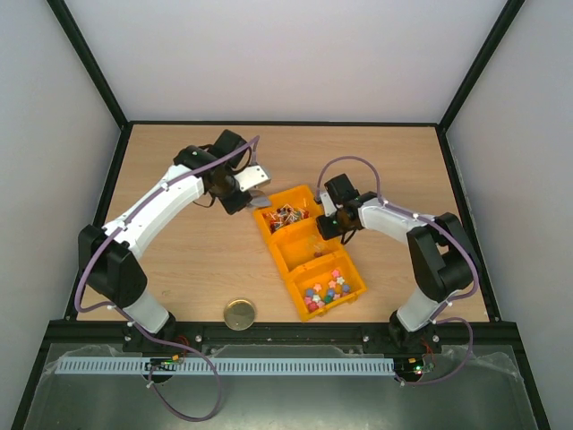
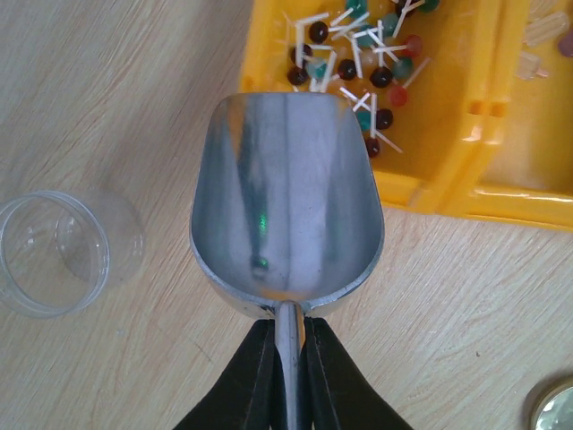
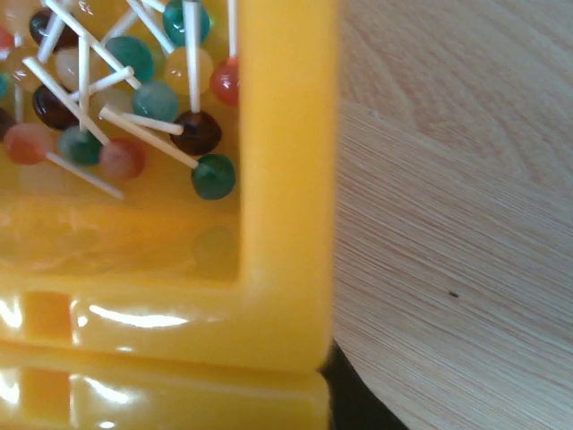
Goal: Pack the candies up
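Black fingers of the left gripper (image 2: 286, 363) are clamped on the handle of the silver metal scoop (image 2: 286, 206). Its empty bowl is poised at the rim of the yellow plastic bin (image 2: 430, 193), likely to dig out the small round candies (image 2: 358, 63) on white sticks inside. The right gripper (image 1: 331, 218) meets the bin's opposite edge, probably steadying it; whether it is apart or closed, I cannot tell. A clear round jar (image 2: 54, 255) waits just beside the scoop, and the bin wall stands between scoop and candies.

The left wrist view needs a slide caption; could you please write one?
Left gripper holds the metal scoop, its lip over the yellow bin of lollipops.
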Available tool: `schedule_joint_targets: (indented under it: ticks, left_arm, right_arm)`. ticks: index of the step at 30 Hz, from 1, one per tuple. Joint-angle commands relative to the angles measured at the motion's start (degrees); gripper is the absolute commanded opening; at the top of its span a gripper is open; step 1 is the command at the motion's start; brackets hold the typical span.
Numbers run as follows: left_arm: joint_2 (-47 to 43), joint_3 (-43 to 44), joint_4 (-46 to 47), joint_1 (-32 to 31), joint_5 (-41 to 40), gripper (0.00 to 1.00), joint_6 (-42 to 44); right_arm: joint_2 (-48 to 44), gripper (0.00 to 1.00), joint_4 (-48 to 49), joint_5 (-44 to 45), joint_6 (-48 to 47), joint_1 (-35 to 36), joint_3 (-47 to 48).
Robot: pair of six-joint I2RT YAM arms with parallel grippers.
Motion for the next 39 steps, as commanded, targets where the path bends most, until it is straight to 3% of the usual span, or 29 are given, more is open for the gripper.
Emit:
schedule_joint_targets:
  ticks: [1, 3, 12, 17, 21, 28, 39]
  left_arm:
    - [-2.6, 0.75, -0.15, 1.43, 0.51, 0.02, -0.91]
    - [-3.32, 0.97, -0.1, 2.21, 1.49, 0.02, -1.11]
    - [-8.3, 0.98, 1.52, 6.21, 11.18, 0.02, -1.19]
    - [-9.94, 0.68, 2.24, 6.88, 14.0, 0.02, -1.23]
    - [-9.7, 0.58, 0.72, 6.93, 14.01, 0.02, 0.02]
    - [-7.65, 3.83, -5.38, 5.83, 9.06, 0.02, 4.76]
    - [-5.38, 5.79, -12.39, 0.07, 1.23, 0.02, 9.93]
  right_arm:
    - [0.05, 0.07, 1.23, -5.5, -1.09, -0.9, -1.3]
    - [0.38, 0.02, 2.04, -9.0, -1.17, -1.99, -2.06]
    - [3.29, 0.01, 8.11, -31.95, 0.81, -10.6, -7.02]
    - [4.39, 0.01, 11.33, -36.01, 1.92, -12.54, -8.24]
    - [3.82, 0.01, 12.09, -34.1, 2.35, -12.6, -8.79]
    - [-0.87, 0.01, 12.13, -20.71, 3.63, -11.82, -9.14]
    - [-7.79, 0.01, 12.27, -7.18, 4.29, -3.97, -11.25]
